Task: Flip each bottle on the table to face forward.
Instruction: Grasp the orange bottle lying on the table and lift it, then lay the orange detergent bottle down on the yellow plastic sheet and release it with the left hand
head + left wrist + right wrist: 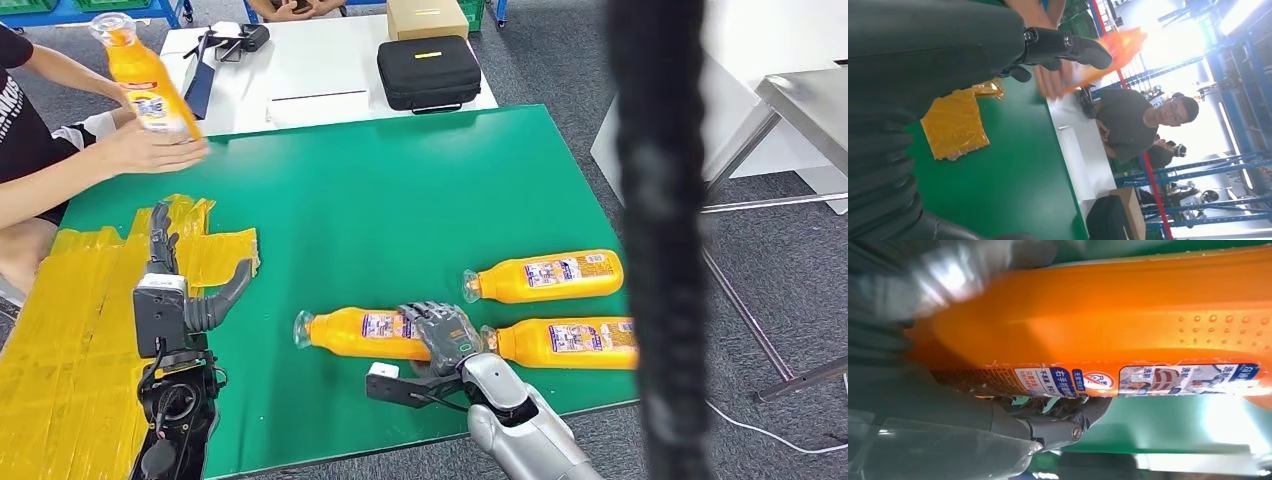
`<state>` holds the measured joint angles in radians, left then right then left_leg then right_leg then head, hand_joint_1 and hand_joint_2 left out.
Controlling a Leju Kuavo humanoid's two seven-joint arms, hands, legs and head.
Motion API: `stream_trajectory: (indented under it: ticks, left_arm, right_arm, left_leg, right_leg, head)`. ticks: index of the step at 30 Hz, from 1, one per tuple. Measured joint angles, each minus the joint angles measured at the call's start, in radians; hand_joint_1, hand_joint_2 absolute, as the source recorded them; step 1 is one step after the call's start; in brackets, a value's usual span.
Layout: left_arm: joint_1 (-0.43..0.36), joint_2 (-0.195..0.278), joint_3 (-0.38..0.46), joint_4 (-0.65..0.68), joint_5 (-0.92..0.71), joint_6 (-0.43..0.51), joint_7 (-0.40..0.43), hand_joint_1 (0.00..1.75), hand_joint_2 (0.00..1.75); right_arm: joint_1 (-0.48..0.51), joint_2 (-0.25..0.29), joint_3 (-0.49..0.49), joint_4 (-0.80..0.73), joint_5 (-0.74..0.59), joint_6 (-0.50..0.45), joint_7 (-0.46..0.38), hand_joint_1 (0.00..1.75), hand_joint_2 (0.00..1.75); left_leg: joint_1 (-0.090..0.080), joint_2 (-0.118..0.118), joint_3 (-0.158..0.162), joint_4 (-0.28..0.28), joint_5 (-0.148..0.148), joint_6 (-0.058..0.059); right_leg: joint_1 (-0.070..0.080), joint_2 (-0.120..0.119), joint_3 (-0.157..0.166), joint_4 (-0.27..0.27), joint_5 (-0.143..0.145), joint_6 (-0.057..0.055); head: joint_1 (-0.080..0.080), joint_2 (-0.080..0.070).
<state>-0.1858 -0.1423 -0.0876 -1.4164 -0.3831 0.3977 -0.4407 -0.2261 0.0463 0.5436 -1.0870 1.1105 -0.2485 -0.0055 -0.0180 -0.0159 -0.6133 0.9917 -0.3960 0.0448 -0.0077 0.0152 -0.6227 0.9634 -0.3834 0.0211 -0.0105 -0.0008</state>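
Observation:
Three orange bottles lie on their sides on the green table. My right hand grips the nearest bottle at its base end, fingers draped over it; up close this bottle shows its label edge, with my fingers beneath. Two more bottles lie to the right, one farther and one nearer, caps pointing left. My left hand stands open over the yellow tape, holding nothing. At the far left corner a person's hand holds a fourth bottle tilted above the table.
A dark blurred post crosses the head view at right. Behind the green table stands a white table with a black case and a cardboard box. A metal table is at the right. People sit beyond.

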Motion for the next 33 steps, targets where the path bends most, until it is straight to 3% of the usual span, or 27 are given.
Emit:
stream_trajectory:
  ticks: [3, 7, 12, 19, 25, 33]
  left_arm:
    - [0.012, 0.0, -0.003, -0.02, 0.021, -0.009, -0.006, 0.0, 1.75]
    - [0.018, 0.0, -0.017, -0.037, 0.051, -0.039, -0.012, 0.0, 1.75]
    - [0.015, 0.0, -0.044, -0.042, 0.112, -0.114, -0.006, 0.0, 1.75]
    - [0.013, 0.017, -0.107, -0.056, 0.197, -0.314, 0.03, 0.0, 1.75]
    - [0.013, 0.027, -0.138, -0.065, 0.207, -0.339, 0.034, 0.0, 1.75]
    - [0.023, 0.04, -0.197, -0.103, 0.271, -0.491, 0.056, 0.0, 1.75]
  right_arm:
    - [0.03, 0.012, -0.053, -0.034, -0.082, -0.099, -0.032, 1.75, 1.75]
    - [0.054, 0.029, -0.133, -0.096, -0.276, -0.203, -0.154, 1.75, 1.75]
    - [0.062, 0.043, -0.203, -0.139, -0.471, -0.246, -0.277, 1.75, 1.75]
    - [0.065, 0.056, -0.245, -0.162, -0.668, -0.291, -0.442, 1.75, 1.75]
    - [0.071, 0.06, -0.255, -0.169, -0.697, -0.296, -0.467, 1.75, 1.75]
    - [0.069, 0.069, -0.256, -0.169, -0.798, -0.289, -0.53, 1.75, 1.75]
  left_leg:
    - [0.0, 0.0, -0.003, 0.0, 0.0, 0.0]
    - [0.0, 0.0, -0.006, 0.0, 0.0, 0.0]
    - [0.0, 0.0, -0.006, 0.0, -0.001, 0.0]
    - [0.0, 0.0, -0.007, 0.0, -0.001, 0.0]
    - [0.0, 0.0, -0.007, 0.0, -0.001, 0.0]
    - [0.0, 0.0, -0.008, 0.0, -0.001, 0.0]
  right_leg:
    - [0.0, 0.0, -0.003, 0.0, 0.0, 0.0]
    - [0.0, 0.0, -0.005, 0.0, 0.0, 0.001]
    - [0.0, 0.0, -0.006, 0.0, 0.0, 0.001]
    - [0.0, 0.0, -0.007, 0.0, 0.0, 0.001]
    - [0.0, 0.0, -0.007, 0.0, 0.0, 0.001]
    - [0.0, 0.0, -0.007, 0.0, 0.0, 0.001]
  head:
    - [0.0, 0.0]
    - [0.0, 0.0]
    - [0.0, 0.0]
    - [0.0, 0.0]
    - [0.0, 0.0]
    - [0.0, 0.0]
